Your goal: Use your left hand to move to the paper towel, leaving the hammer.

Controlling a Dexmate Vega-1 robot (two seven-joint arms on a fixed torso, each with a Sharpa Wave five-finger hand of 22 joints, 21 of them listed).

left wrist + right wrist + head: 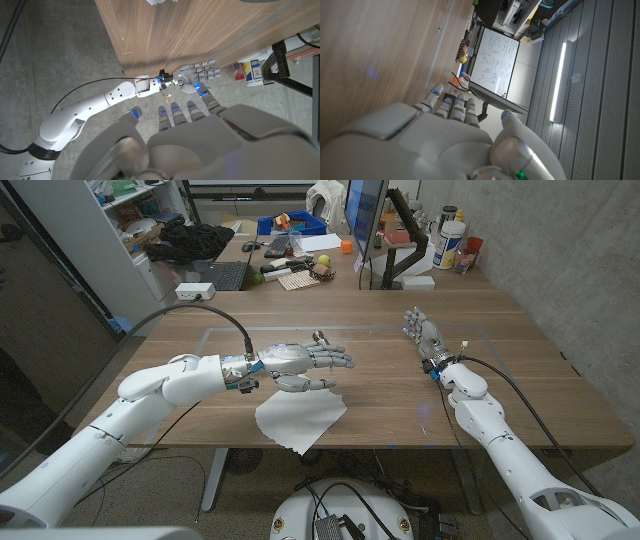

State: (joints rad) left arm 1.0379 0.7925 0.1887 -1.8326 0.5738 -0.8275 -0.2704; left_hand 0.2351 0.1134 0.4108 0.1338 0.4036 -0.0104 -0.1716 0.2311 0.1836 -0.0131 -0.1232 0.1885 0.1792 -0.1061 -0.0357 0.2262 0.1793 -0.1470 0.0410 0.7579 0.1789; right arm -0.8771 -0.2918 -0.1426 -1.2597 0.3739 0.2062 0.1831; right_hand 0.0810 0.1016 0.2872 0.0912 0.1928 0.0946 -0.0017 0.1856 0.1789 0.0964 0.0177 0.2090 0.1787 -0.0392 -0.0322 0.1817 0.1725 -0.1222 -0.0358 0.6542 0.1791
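A white paper towel (300,418) lies flat near the table's front edge, left of the middle. My left hand (305,363) hovers just past the towel's far edge, fingers stretched out and apart, thumb below, holding nothing. My right hand (424,334) stands at the right side of the table with fingers pointing level toward the back and nothing in it. In the left wrist view the palm side of my left hand (200,135) fills the lower part, and my right hand (197,72) with its white forearm shows beyond it. The right wrist view shows my right hand (450,135) over bare wood.
A wooden table (500,395) carries a thin clear mat outline (215,332). Behind it a second desk holds a monitor (365,220), a laptop (215,275), bottles (450,245) and several small items. A shelf (130,210) stands at the back left.
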